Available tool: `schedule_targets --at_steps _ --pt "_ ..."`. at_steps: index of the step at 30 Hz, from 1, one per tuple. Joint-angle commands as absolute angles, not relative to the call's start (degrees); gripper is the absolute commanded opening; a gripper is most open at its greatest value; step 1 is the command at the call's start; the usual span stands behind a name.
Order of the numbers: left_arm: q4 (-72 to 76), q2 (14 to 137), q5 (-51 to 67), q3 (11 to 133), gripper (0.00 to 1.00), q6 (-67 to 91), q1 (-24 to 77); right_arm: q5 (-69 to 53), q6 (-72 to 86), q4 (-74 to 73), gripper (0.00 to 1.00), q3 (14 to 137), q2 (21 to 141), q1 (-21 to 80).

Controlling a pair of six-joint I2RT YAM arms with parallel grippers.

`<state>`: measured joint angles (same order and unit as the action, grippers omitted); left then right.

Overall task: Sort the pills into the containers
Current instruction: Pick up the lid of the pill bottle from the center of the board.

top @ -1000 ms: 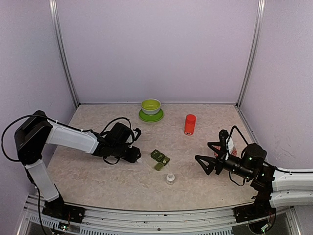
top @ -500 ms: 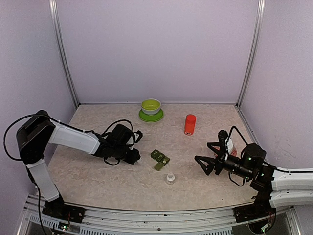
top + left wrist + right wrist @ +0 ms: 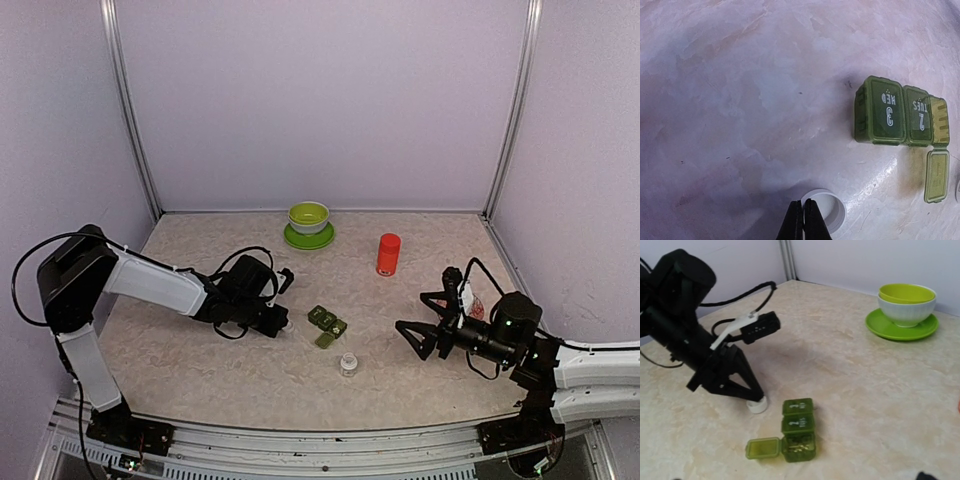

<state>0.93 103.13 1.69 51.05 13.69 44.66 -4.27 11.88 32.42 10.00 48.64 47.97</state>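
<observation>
Early step, I judge — left gripper pinched shut, tips against a white cap near the dark green pill organizer mid-table, its end lid flipped open; right gripper spread wide, empty — next calls for picking up that white cap.

- A bare stretch of surface lies between the containers and the wide-spread right hand, so that side is open.
- The left hand, fingers together, sits low just left of the containers, a white cap at its tips.
- The open lid juts sideways from the end compartment.
- A small clear bottle stands near the containers' front side.
- The red bottle and the bowl on its saucer stand well behind.
</observation>
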Motion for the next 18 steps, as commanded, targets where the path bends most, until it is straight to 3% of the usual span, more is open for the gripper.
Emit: schedule_targets --at_steps 1,7,18 --pt "1.84 102.86 6.13 49.79 0.0 14.17 44.65 -9.07 10.43 33.13 1.0 12.77 49.72 48.3" --pt "3.83 100.13 13.16 48.52 0.0 15.53 44.74 -15.08 5.51 31.18 0.94 17.62 53.09 49.11" --pt "7.2 92.52 23.06 45.23 0.0 20.64 48.15 -9.89 -21.61 21.1 0.91 27.27 58.35 57.55"
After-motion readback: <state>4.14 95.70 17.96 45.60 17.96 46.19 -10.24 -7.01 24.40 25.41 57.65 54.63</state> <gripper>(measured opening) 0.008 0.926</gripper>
